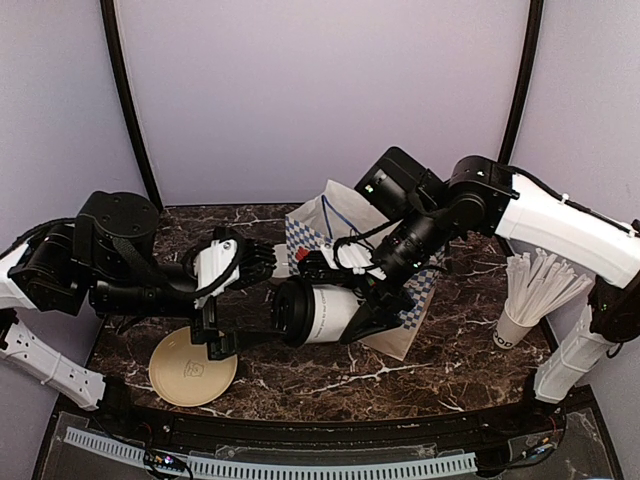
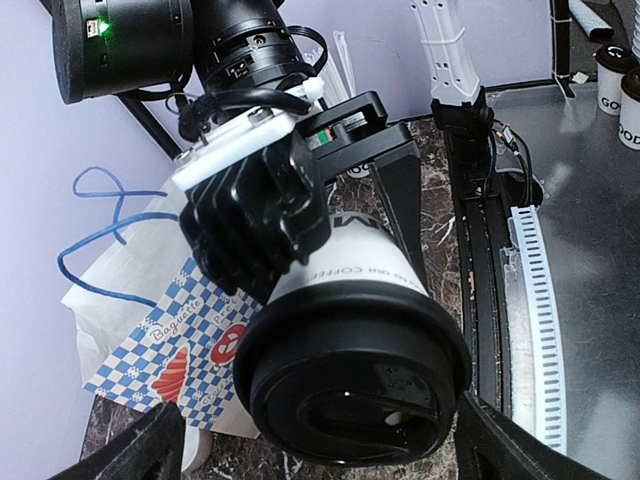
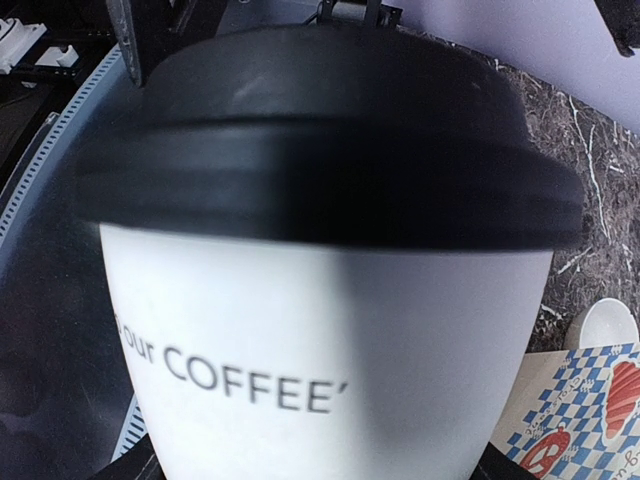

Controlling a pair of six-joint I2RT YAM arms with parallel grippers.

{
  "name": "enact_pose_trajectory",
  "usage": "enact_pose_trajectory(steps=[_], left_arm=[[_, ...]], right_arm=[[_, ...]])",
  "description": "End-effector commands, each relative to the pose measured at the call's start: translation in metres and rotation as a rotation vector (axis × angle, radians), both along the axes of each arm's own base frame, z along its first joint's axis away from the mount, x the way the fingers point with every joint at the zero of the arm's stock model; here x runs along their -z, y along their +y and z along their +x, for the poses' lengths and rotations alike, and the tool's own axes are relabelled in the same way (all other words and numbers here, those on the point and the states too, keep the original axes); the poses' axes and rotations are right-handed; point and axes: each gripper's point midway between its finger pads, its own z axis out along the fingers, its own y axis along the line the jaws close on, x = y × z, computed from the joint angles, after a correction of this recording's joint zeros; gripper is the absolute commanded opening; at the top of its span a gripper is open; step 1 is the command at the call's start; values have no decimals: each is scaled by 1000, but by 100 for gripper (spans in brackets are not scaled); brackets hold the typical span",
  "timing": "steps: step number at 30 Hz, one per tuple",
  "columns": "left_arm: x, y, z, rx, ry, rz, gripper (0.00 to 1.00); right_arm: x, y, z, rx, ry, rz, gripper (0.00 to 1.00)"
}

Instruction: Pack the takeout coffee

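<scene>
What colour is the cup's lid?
Black lid on the cup; left wrist view shows it best.

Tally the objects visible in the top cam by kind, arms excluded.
Lidded coffee cup: 1
Paper bag with blue checks: 1
Cup of white sticks: 1
Tan round disc: 1
Small white round object: 1
Total: 5

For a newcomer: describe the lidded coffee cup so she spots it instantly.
Above the marble table, centre, before the blue-checked paper bag, the right tool holds a coffee cup sideways. Unlike the stick-filled cup at right, it wears a black lid.
</scene>
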Motion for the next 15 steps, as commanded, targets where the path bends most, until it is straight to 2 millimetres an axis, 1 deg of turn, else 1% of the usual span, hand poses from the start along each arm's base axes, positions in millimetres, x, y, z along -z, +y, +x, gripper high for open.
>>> enact_pose_trajectory(steps=[1, 5, 9, 13, 15], left_arm=[[-9, -1, 1, 0, -35, -25, 95], [0, -3, -6, 41, -10, 5, 93], [0, 3, -12, 64, 11, 6, 95], [0, 6, -12, 64, 12, -2, 95], [5, 3, -12, 65, 11, 13, 95]], right_arm=[[-20, 2, -1, 2, -5, 59, 68], [-18, 3, 2, 9, -14, 53, 68], [-16, 4, 2, 8, -11, 48, 68], [-19, 4, 1, 3, -5, 53, 68], [-21, 5, 1, 3, -1, 56, 68]])
